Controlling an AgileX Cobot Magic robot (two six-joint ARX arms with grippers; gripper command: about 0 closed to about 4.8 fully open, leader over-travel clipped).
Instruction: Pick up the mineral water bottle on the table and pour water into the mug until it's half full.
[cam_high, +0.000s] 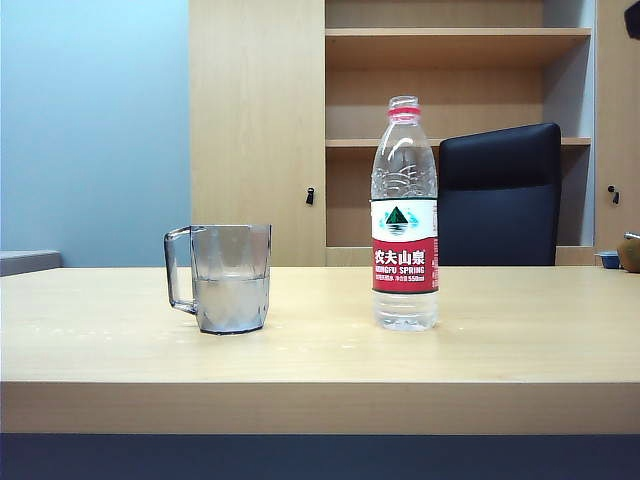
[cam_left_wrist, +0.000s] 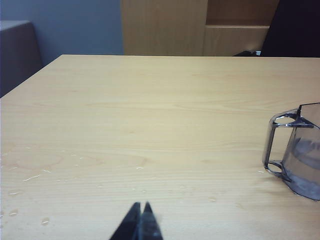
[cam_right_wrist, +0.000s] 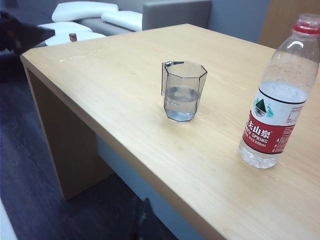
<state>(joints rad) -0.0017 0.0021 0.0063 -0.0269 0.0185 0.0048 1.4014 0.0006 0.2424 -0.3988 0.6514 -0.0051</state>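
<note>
Two grippers showed in the wrist views, both with fingertips pressed together and holding nothing: the left gripper (cam_left_wrist: 141, 210) hung low over the bench (cam_high: 500, 350) near its front edge, above scattered water droplets (cam_left_wrist: 30, 177), and the right gripper (cam_right_wrist: 143, 210) hung off the bench, out past its front edge and above the dark floor (cam_right_wrist: 30, 165). Farther in, about midway across the bench, the mug (cam_high: 228, 278) stood upright, roughly half full of water (cam_high: 230, 300), its handle turned toward the left edge. The mineral water bottle (cam_high: 405, 215) stood upright well apart from it, toward the right edge, capless, with a little water at its base. Beyond the far edge stood a black chair (cam_high: 500, 195) and wooden shelves (cam_high: 450, 60).
</note>
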